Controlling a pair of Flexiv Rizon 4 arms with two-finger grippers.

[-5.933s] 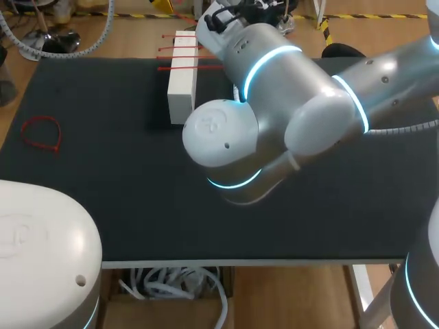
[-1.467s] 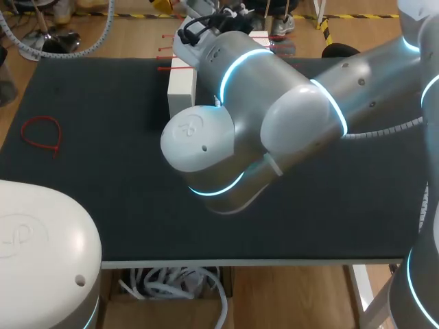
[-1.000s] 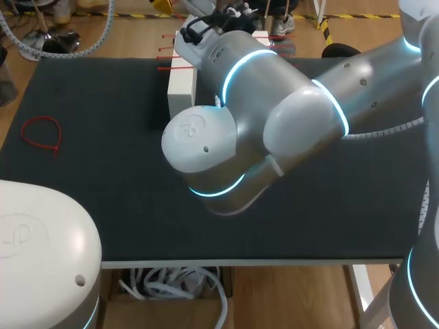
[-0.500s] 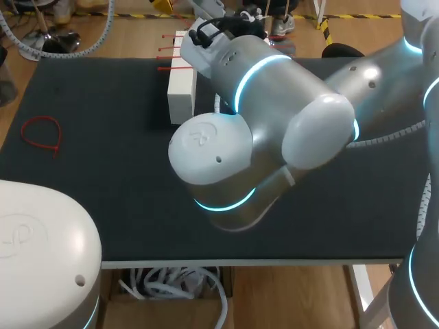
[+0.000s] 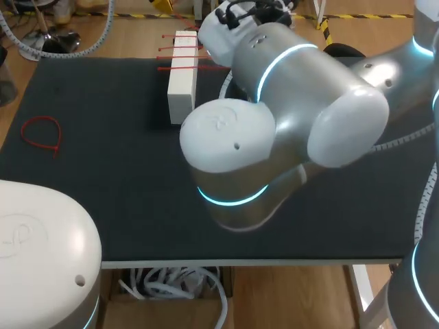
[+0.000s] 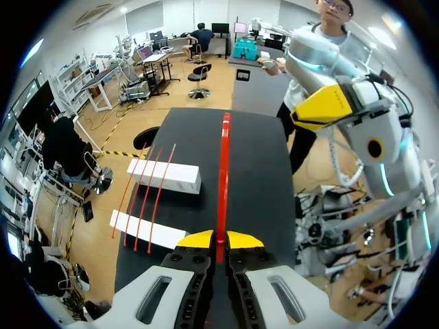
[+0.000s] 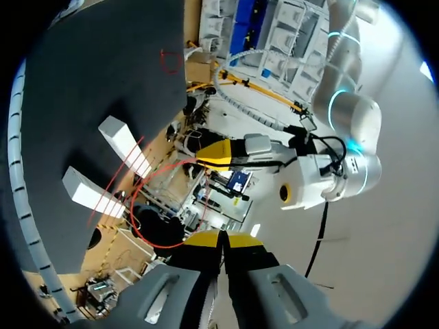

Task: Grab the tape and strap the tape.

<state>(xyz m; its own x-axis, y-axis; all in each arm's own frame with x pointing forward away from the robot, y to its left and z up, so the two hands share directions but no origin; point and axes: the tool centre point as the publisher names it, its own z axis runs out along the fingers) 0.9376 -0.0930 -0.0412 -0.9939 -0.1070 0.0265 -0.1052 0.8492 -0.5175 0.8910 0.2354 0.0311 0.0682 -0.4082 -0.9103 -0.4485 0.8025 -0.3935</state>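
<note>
- the left gripper point(image 6: 219, 240) is pinching a thin red plastic tie point(image 6: 222, 185) between its yellow tips, which are sitting almost together with just the strip between them. the tie is running straight out ahead of the fingers, up over the black table mat point(image 6: 254, 171).
- off to one side of that held tie, two long white rectangular blocks point(image 6: 164, 176) are lying apart from each other. a few loose straight red ties point(image 6: 145, 199) are resting across both and bridging the gap between them.
- the right gripper point(image 7: 219, 240) is keeping its yellow tips pressed against each other. a curved red strand point(image 7: 137, 205) is bowing out ahead of it, between those tips and the other gripper's yellow finger. i cannot tell whether the strand's end is caught in the tips.
- in the head view the right arm point(image 5: 288, 116) is coming in from the right edge and filling the middle of the frame. the left arm point(image 5: 38, 247) is showing as a white housing in the lower left corner.
- one white block is showing in the upper middle of that frame, at the mat's far edge, just left of the right arm, with red ties sticking out from it on both sides.
- a closed loop of red tie point(image 5: 41, 133) is lying flat on the mat at the left of the frame, well apart from the block.
</note>
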